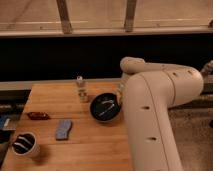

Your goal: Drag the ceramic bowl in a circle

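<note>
The ceramic bowl [104, 108], wide, shallow and glossy black, sits on the wooden table [85, 150] right of its middle, with light streaks inside it. My gripper [119, 96] hangs from the white arm [133, 65] and is down at the bowl's far right rim. The arm's bulk [155, 120] hides the table's right part and the gripper's lower end.
A small shaker bottle [80, 89] stands just behind and left of the bowl. A grey-blue flat block [63, 129], a red item [37, 115] and a white cup with dark inside [24, 144] lie to the left. A dark wall runs behind the table.
</note>
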{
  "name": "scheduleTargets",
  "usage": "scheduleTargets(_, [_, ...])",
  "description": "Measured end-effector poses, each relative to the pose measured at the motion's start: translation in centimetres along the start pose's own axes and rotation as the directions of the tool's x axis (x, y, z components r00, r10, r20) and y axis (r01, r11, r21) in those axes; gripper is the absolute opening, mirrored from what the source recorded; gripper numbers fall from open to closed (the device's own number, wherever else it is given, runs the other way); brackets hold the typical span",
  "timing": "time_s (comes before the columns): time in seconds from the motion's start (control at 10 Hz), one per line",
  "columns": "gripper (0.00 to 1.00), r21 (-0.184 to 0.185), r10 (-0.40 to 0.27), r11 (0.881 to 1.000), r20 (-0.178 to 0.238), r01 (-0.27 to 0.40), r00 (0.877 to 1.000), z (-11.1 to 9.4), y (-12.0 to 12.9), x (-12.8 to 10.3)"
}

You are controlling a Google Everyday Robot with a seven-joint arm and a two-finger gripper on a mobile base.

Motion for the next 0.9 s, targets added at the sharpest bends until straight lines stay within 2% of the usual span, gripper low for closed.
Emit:
scheduleTargets(0.1, [0.0,0.01,-0.043,0.999,0.007,0.043,0.999,-0.1,2.5,0.0])
scheduleTargets(0.3, [0.0,0.03,-0.126,0.992,0.018,0.125,0.992,0.3,7.9,1.7])
scheduleTargets(0.5, [0.0,0.038,-0.14,0.99,0.017,0.139,0.99,1.3,10.5,3.7])
scheduleTargets(0.7, [0.0,0.037,-0.115,0.993,0.009,0.115,0.993,2.0,10.0,5.1])
scheduleTargets(0.9, [0.0,0.031,-0.064,0.997,0.001,0.064,0.998,2.6,7.5,7.1])
